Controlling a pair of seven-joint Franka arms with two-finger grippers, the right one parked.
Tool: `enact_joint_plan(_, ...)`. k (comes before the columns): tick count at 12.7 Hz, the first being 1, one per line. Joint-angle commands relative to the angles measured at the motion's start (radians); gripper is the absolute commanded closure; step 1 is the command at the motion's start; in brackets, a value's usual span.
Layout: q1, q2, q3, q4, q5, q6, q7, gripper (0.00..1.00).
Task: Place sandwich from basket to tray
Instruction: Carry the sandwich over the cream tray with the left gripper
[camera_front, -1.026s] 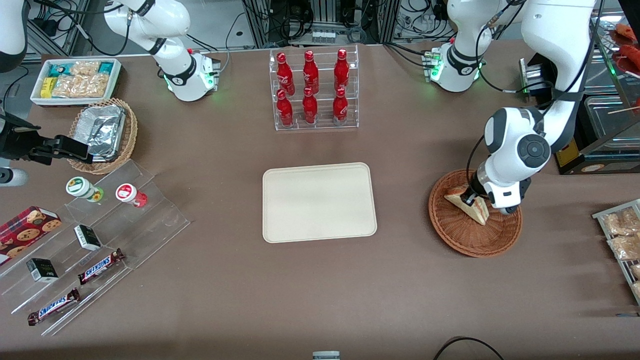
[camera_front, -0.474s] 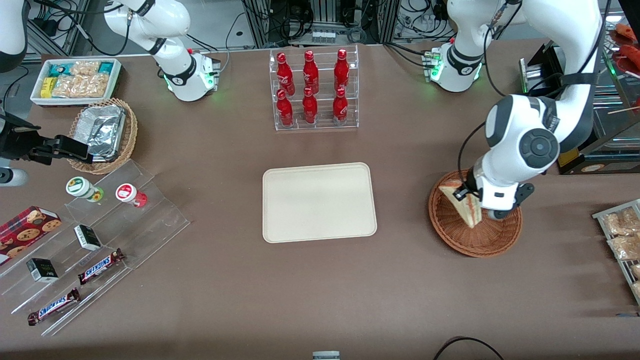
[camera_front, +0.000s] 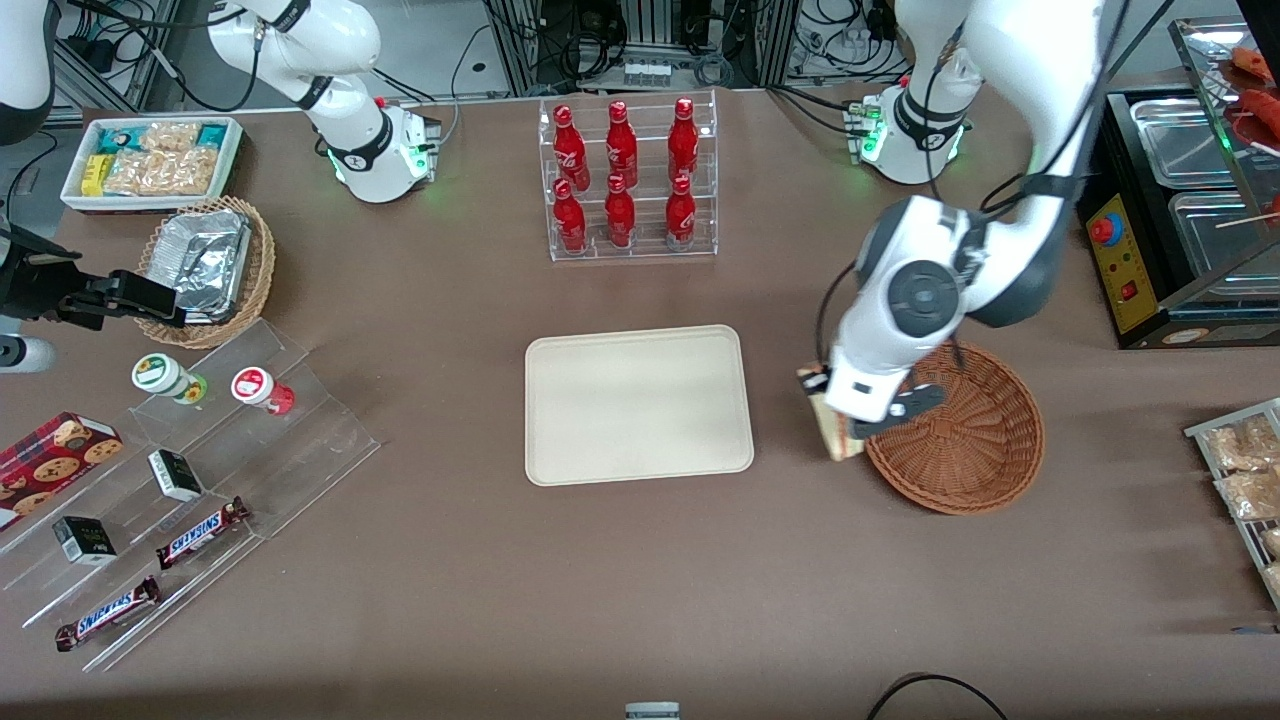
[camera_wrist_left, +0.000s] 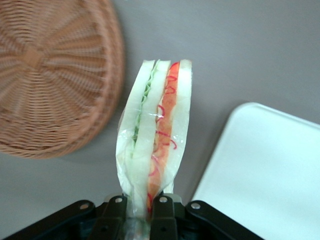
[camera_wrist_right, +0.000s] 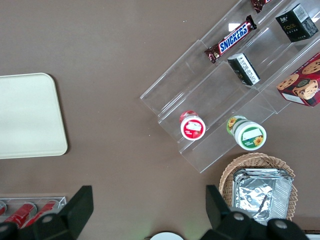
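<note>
The sandwich (camera_front: 826, 428), a plastic-wrapped wedge of white bread with red and green filling (camera_wrist_left: 155, 135), hangs in the air over bare table between the basket and the tray. My left gripper (camera_front: 838, 400) is shut on its narrow end, and both fingers (camera_wrist_left: 164, 212) press the wrap. The reddish-brown wicker basket (camera_front: 975, 450) stands beside the sandwich toward the working arm's end, with nothing in it (camera_wrist_left: 50, 75). The cream tray (camera_front: 638, 405) lies flat at the table's middle, and one corner of it (camera_wrist_left: 270, 170) shows close to the sandwich.
A clear rack of red bottles (camera_front: 628, 180) stands farther from the front camera than the tray. Toward the parked arm's end are a stepped acrylic shelf with snacks (camera_front: 200, 470), a tan wicker basket with a foil container (camera_front: 205, 265) and a white bin (camera_front: 150, 160). Metal counter trays (camera_front: 1180, 200) are on one side of the working arm.
My gripper lifted the sandwich out of the basket and carried it sideways over the rim toward the tray. The basket now holds nothing.
</note>
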Motion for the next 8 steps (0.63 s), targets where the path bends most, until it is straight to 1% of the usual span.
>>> enact_joint_plan(1,-0.09,0.111,0.012,0.137,-0.001,-0.021,0.02,1.0)
enact_joint_plan(3,-0.151,0.194,0.012,0.237,-0.003,-0.027,0.008,1.0)
enact_joint_plan(5,-0.2,0.252,0.011,0.295,-0.009,-0.027,-0.001,1.0)
enact_joint_plan(8,-0.274,0.323,0.012,0.369,-0.009,-0.028,-0.086,1.0)
